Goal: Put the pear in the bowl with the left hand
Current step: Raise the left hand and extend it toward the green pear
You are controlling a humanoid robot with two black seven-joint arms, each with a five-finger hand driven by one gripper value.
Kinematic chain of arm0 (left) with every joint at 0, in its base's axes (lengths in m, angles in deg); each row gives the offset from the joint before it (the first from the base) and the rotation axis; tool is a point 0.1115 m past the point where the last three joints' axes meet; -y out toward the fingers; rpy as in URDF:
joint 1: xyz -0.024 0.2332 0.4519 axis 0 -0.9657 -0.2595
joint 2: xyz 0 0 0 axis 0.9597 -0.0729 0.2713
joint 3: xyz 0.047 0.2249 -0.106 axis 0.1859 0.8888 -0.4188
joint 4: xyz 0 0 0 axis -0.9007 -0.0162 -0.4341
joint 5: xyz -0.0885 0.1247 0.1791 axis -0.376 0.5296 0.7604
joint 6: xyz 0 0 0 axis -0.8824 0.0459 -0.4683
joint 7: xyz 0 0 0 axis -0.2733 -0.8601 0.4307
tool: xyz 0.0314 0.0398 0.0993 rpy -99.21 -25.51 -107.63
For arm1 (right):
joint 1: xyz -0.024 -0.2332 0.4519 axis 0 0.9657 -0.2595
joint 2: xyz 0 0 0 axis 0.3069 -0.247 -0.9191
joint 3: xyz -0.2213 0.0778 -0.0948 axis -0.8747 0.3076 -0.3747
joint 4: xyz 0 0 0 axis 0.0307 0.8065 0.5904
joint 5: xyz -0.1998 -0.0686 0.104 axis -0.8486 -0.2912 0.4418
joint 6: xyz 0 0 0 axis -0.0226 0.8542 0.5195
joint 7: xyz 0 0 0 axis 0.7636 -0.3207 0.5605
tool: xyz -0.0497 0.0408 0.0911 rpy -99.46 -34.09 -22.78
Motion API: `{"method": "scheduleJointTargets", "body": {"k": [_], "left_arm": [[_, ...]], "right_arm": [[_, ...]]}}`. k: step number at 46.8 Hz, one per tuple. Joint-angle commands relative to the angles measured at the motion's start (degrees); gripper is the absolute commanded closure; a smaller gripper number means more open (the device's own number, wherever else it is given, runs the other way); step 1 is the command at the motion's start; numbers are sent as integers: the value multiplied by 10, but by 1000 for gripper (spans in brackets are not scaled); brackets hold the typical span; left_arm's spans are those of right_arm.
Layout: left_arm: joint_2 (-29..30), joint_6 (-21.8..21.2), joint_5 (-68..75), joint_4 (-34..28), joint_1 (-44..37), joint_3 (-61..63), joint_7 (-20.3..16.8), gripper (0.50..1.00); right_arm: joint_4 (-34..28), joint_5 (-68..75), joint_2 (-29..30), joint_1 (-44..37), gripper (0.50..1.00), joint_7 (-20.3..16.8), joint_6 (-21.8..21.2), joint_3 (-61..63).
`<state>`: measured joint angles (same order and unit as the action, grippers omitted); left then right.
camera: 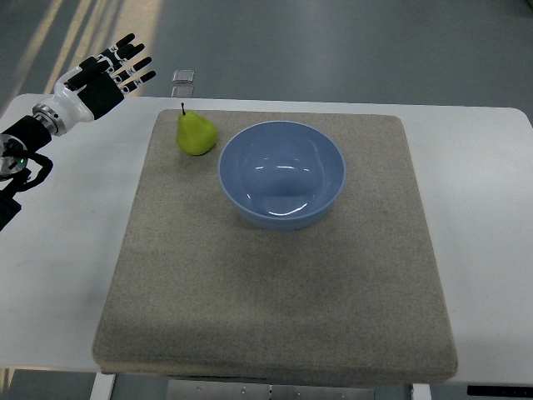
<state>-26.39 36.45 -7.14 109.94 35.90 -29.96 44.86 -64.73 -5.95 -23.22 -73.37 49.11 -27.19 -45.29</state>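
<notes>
Nothing is done yet: the left hand, fingers spread and empty, hovers near the ungrasped green pear; beyond it waits the empty blue plastic bowl.

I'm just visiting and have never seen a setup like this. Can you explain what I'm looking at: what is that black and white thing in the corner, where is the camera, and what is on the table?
This is a single picture, taken by a camera on the robot itself, looking steeply down at its work surface. The black and white thing at the upper left is the robot's left hand, a mechanical hand with fingers on the end of an arm that enters from the left edge. Its fingers are spread and it holds nothing. The robot's right arm is out of view.

On the white table lies a grey-beige mat. On the mat stand a green pear, stem up, and just to its right a light blue bowl, which is empty. The hand hovers to the left of the pear, not touching it. The job is to put the pear into the bowl, and that is not yet done.
</notes>
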Motion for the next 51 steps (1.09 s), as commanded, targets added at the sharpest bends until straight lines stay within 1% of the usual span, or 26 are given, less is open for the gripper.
{"method": "scheduleJointTargets", "body": {"k": [1, 14, 23, 33, 38, 45, 51], "left_arm": [[-6, 0, 0, -1, 0, 0, 0, 506], [-5, 0, -3, -2, 3, -3, -1, 506], [-1, 0, -4, -8, 5, -2, -13, 504], [-1, 0, 17, 1, 10, 6, -13, 506], [1, 0, 82, 1, 31, 8, -13, 506], [12, 0, 234, 16, 49, 8, -16, 504], [24, 0, 368, 53, 64, 8, -40, 504]], "right_arm": [[-1, 0, 0, 0, 574, 0, 0, 0], [0, 0, 0, -1, 574, 0, 0, 0], [-1, 0, 0, 0, 576, 0, 0, 0], [0, 0, 0, 0, 574, 0, 0, 0], [0, 0, 0, 0, 574, 0, 0, 0], [-1, 0, 0, -1, 574, 0, 0, 0], [0, 0, 0, 0, 574, 0, 0, -1]]}}
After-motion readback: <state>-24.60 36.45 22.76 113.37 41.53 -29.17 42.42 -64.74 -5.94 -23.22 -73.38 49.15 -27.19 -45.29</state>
